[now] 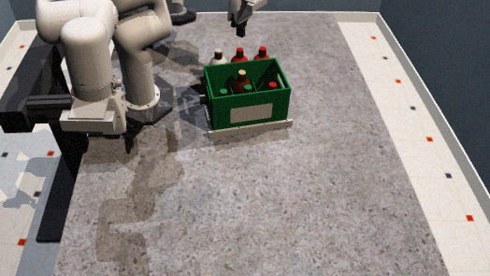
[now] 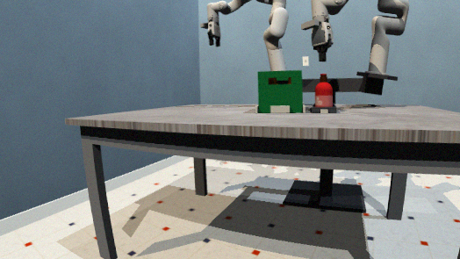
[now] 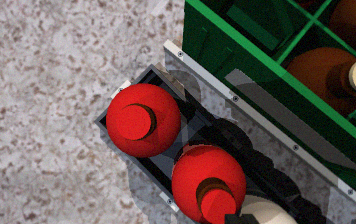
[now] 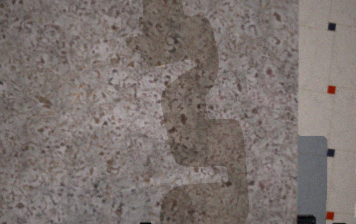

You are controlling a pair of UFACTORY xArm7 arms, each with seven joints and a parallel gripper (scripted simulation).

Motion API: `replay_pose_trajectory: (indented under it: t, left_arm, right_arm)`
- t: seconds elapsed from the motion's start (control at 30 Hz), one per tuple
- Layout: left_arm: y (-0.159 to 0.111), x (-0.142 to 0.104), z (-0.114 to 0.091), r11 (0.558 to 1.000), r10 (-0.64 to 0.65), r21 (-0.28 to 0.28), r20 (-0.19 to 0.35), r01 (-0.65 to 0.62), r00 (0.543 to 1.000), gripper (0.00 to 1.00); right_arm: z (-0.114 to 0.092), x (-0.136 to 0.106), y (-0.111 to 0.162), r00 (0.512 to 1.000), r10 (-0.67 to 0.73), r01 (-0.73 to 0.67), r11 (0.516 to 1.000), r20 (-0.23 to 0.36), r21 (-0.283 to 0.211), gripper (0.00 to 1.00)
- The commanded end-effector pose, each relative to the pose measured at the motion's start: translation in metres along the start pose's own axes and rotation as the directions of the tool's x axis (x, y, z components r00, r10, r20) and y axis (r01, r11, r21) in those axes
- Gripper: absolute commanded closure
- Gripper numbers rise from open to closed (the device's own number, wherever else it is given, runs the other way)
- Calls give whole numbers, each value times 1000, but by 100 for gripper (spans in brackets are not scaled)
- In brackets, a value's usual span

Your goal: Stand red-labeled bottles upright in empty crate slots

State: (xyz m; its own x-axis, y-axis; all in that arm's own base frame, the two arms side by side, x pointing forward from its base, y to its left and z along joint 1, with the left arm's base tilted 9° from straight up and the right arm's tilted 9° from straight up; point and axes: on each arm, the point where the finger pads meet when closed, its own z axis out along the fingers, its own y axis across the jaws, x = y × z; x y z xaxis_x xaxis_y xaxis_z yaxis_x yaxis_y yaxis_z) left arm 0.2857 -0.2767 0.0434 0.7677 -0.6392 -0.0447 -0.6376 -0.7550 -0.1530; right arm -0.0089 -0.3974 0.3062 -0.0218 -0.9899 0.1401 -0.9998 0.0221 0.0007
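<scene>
Two red-labeled bottles stand on the dark tray (image 2: 315, 110) (image 3: 162, 162): the end one (image 1: 263, 54) (image 2: 324, 94) (image 3: 167, 112) and the middle one (image 1: 239, 58) (image 3: 200, 165). A cream-labeled bottle (image 1: 218, 59) (image 3: 267, 213) stands beside them. The green crate (image 1: 220, 111) (image 2: 268, 98) (image 3: 205, 35) holds a cream-capped bottle (image 1: 241, 83) (image 3: 320, 70), two green-capped bottles (image 1: 223, 93) (image 1: 248, 89) and a red-capped bottle (image 1: 272, 85). Its corner slot nearest the end red bottle looks empty. My left gripper (image 1: 240, 34) (image 2: 322, 59) (image 3: 240, 219) is shut and empty, above the tray. My right gripper (image 2: 214, 42) is open and empty, away from both.
The crate sits in a pale low frame (image 1: 252, 128) (image 3: 265, 122) fixed around its base, close beside the tray. The right arm (image 1: 89, 63) stands at the left of the top view. The right wrist view shows tabletop (image 4: 75, 125) and its edge.
</scene>
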Motion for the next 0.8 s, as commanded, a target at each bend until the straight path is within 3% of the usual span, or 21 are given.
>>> replay_pose_trajectory:
  t: [0.0, 0.03, 0.07, 0.77]
  left_arm:
    - [-1, -1, 0, 1000, 1, 0, -3, -1, 1000, 100]
    - [-1, -1, 0, 1000, 1, 0, -3, -1, 1000, 100]
    - [-1, -1, 0, 1000, 1, 0, -3, -1, 1000, 34]
    - [-1, -1, 0, 1000, 1, 0, -3, -1, 1000, 34]
  right_arm:
    - [-1, 1, 0, 1000, 0, 0, 1000, -4, 1, 0]
    - [-1, 1, 0, 1000, 0, 0, 1000, -4, 1, 0]
    - [-1, 1, 0, 1000, 0, 0, 1000, -4, 1, 0]
    - [-1, 1, 0, 1000, 0, 0, 1000, -4, 1, 0]
